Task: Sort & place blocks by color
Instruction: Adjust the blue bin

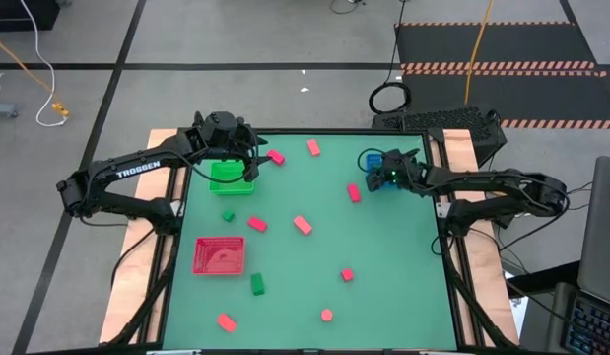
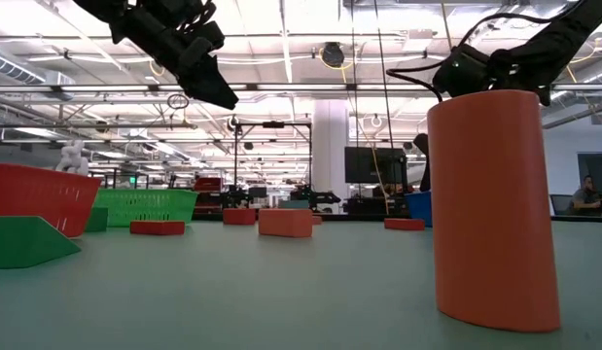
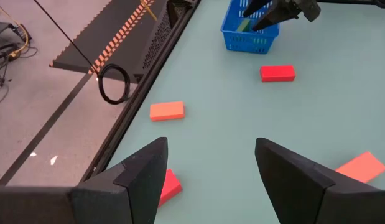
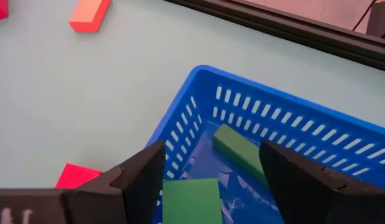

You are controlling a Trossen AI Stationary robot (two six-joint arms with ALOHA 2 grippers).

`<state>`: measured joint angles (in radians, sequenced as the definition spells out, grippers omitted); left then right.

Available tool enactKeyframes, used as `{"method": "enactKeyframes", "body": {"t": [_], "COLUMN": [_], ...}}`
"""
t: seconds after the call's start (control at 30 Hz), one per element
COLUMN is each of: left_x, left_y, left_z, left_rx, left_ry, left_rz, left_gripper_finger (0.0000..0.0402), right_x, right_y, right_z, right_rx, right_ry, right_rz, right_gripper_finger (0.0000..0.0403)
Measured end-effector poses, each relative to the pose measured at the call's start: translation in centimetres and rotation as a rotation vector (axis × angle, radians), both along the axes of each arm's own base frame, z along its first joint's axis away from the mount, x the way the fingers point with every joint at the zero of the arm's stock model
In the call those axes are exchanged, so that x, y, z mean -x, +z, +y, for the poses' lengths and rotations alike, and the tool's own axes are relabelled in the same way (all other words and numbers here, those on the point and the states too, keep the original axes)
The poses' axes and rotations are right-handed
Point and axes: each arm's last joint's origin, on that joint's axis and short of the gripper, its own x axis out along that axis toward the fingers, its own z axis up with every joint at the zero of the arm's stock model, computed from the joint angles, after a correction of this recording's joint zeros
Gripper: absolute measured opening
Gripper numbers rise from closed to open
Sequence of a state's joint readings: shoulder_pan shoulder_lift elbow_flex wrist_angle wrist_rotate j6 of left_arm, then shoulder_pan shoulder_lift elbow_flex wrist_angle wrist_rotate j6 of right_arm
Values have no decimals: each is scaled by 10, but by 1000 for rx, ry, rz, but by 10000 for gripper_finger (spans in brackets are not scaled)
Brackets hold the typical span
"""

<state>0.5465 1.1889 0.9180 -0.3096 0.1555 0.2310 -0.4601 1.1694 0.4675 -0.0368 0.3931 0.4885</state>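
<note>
Red blocks lie scattered on the green table top, among them one (image 1: pixel 276 156) by the far edge, one (image 1: pixel 354 193) beside the blue tray and one (image 1: pixel 303 225) mid-table. Two green blocks (image 1: pixel 228 215) (image 1: pixel 257 285) lie on the left half. My left gripper (image 1: pixel 251 158) hangs open and empty above the far side of the green tray (image 1: pixel 231 177). My right gripper (image 4: pixel 212 147) is open above the blue tray (image 4: pixel 285 118). Two green blocks (image 4: pixel 239 150) (image 4: pixel 191 199) are in that tray, under the fingers.
A red tray (image 1: pixel 219 254) stands at the table's left, nearer the front. More red blocks (image 1: pixel 227 321) (image 1: pixel 327 316) (image 1: pixel 347 275) lie near the front edge. A tall red block (image 2: pixel 495 209) stands close to the low camera. Cables lie beyond the far edge, and a keyboard off the table's right side.
</note>
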Motion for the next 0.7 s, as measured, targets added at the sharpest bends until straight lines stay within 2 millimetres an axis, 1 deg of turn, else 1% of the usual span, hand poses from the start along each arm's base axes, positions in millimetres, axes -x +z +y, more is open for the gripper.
{"method": "enactKeyframes", "body": {"t": [0.17,0.43,0.7], "left_x": [0,0,0], "left_y": [0,0,0], "left_z": [0,0,0], "left_rx": [0,-3,-8], "left_ry": [0,-1,-4], "left_rz": [0,1,-1], "left_gripper_finger": [243,243,243], "right_x": [-1,-4,-8], "right_y": [0,-12,-9], "right_z": [1,0,2], "right_rx": [-4,-35,-20], "right_ry": [-1,2,19], "right_rz": [-5,38,8], "right_gripper_finger": [253,253,253]}}
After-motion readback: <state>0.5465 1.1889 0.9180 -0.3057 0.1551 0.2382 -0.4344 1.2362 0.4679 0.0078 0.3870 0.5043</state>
